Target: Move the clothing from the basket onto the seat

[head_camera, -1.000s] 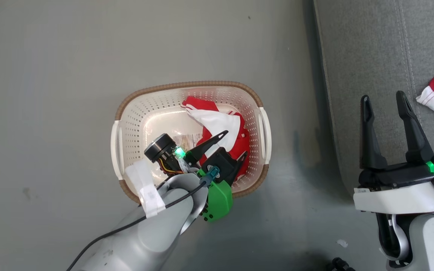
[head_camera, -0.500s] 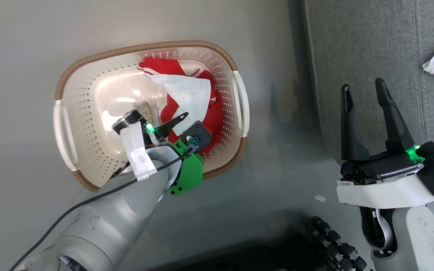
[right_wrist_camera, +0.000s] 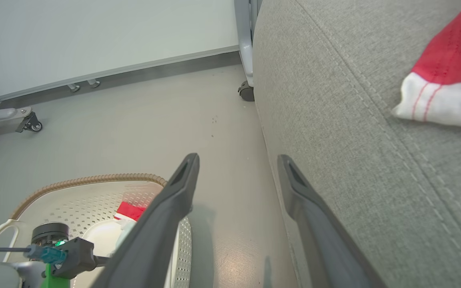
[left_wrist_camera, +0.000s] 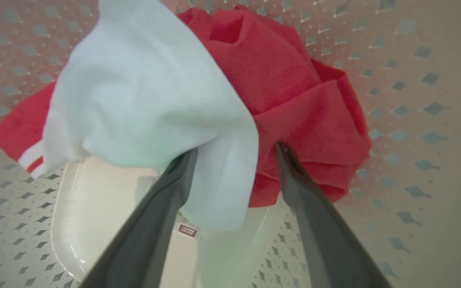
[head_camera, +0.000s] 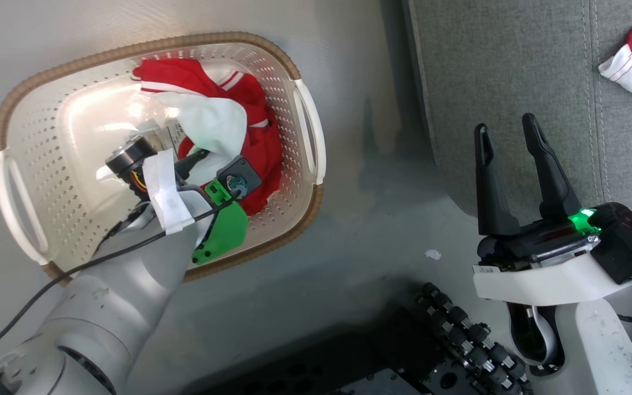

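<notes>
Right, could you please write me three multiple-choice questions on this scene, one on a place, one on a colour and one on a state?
1. Where is the left pincer?
A: over the sofa. B: inside the basket. C: on a table.
2. What colour is the basket's rim?
A: blue. B: black. C: brown.
3. How is the right pincer?
A: open, holding nothing. B: shut on a towel. C: shut on a handle.

Answers:
1 B, it straddles the garment between the perforated walls.
2 C, a brown woven band runs round the top.
3 A, its two prongs stand apart with nothing held between them.
</notes>
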